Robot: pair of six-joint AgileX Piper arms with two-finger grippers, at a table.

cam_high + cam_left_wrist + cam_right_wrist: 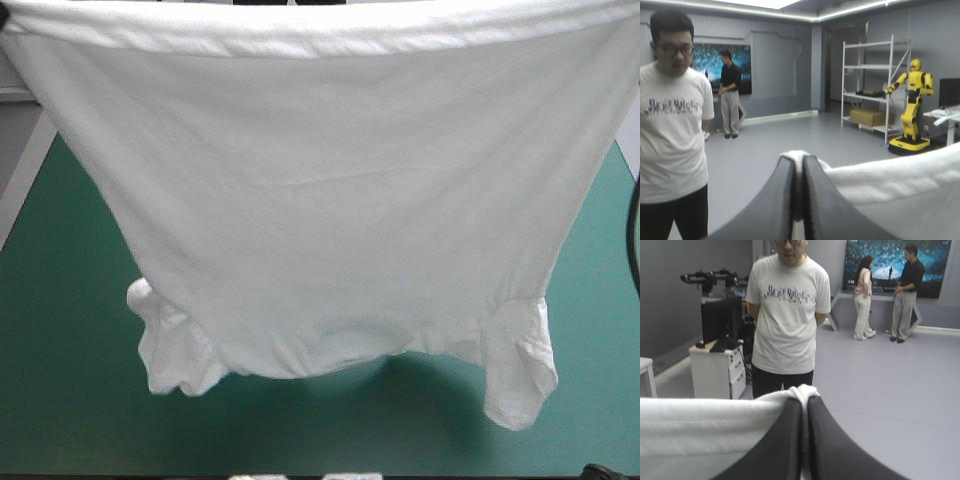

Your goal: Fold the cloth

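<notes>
T-shirt (320, 200) hangs spread upside down over the table (60, 390), hem band stretched across the top, sleeves bunched at the bottom. Left gripper (799, 161) and right gripper (804, 401) each pinch a hem corner, fingers all but closed.

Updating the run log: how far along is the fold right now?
Done: pick-up; the T-shirt hangs spread, hem up, sleeves low over the table. In hand: left gripper and right gripper each shut on a top corner. Left: lay it flat and make every fold; none shows yet.
</notes>
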